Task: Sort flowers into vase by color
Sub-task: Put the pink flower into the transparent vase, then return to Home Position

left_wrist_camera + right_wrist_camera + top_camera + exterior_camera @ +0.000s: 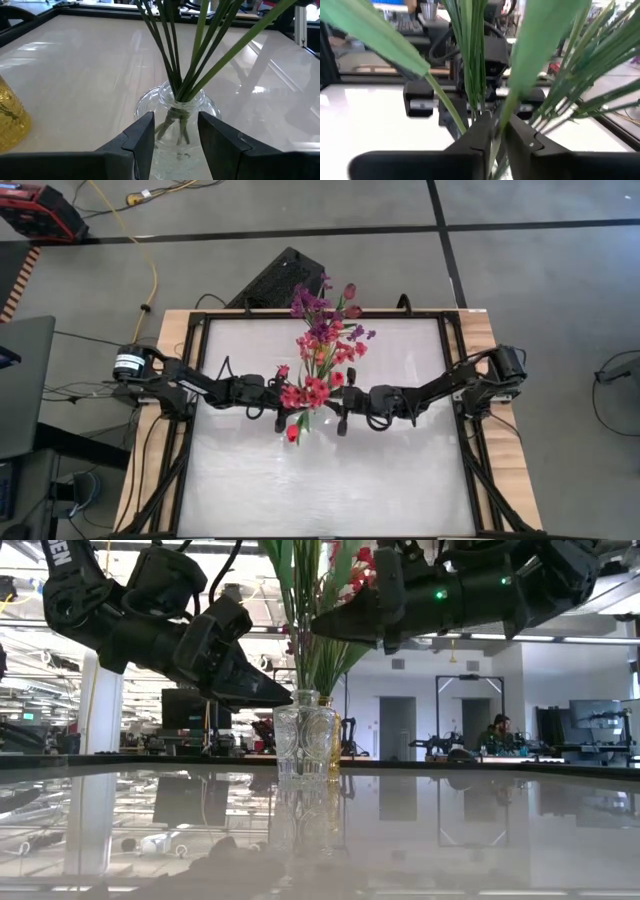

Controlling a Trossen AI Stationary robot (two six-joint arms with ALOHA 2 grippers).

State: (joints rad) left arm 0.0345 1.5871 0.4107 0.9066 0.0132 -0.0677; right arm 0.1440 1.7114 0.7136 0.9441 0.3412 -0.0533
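We see the left gripper nearest in its own wrist view, fingers spread, hovering just beside the clear glass vase without visibly touching it. The vase stands upright on the glossy white surface, near its middle, and holds a bundle of green stems that fan out above its neck. A yellow glass vase sits off to one side in that view; in the low view it stands just behind the clear one.

In the right wrist view, the right gripper has its fingers close together with a narrow gap, and a green stem runs down between them; we cannot tell whether they pinch it.

From above, the two grippers meet from opposite sides at the flowers: red blossoms low and nearer, purple sprays farther back, one dark tulip at the far edge.

Beyond the surface, the low view shows an office room with a seated person.
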